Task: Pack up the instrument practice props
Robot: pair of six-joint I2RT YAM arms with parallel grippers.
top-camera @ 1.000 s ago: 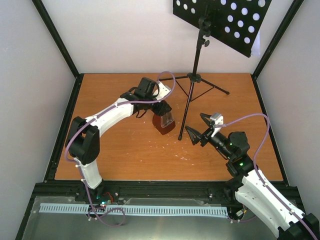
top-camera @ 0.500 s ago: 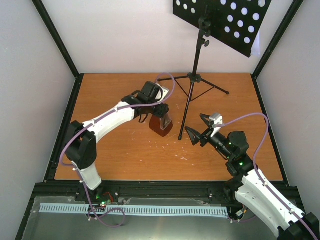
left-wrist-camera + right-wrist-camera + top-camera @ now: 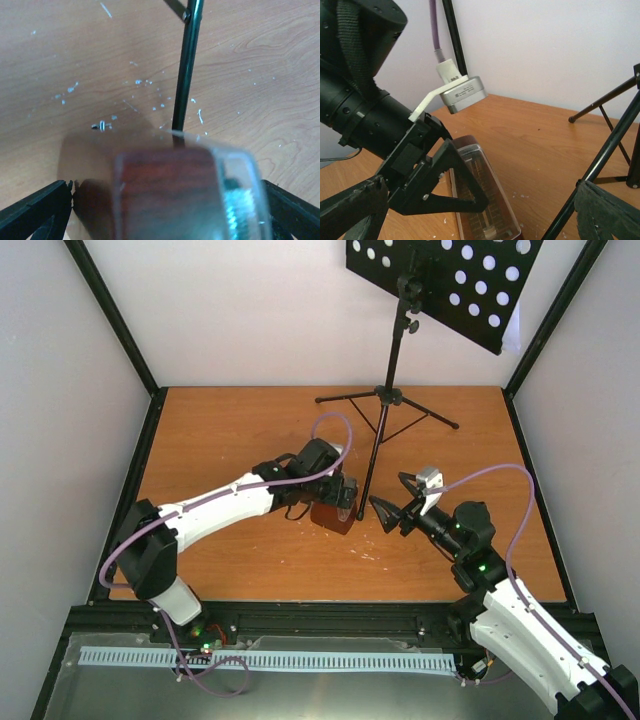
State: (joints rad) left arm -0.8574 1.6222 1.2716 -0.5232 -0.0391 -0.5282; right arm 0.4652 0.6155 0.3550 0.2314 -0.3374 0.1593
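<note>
The red-brown wooden metronome (image 3: 330, 519) with its clear cover rests on the table beside the music stand's near leg. My left gripper (image 3: 337, 502) hangs right over the metronome (image 3: 170, 195), open, with one finger (image 3: 37, 212) well clear on its left and the other close by the cover's right side. My right gripper (image 3: 392, 502) is open and empty, just to the right, facing the metronome (image 3: 487, 210). The black tripod music stand (image 3: 388, 395) stands at the back, its perforated desk (image 3: 440, 275) at the top. A white sheet-music page (image 3: 512, 336) peeks out behind the desk.
The stand's thin pole (image 3: 187, 70) and leg (image 3: 602, 162) run between the two grippers. Black frame posts (image 3: 115, 325) and pale walls enclose the orange wooden table (image 3: 230, 430). White specks (image 3: 145, 82) dot the wood.
My left arm brought the metronome nearer, up to the stand's leg, then opened its jaws off it. The right arm barely moved.
</note>
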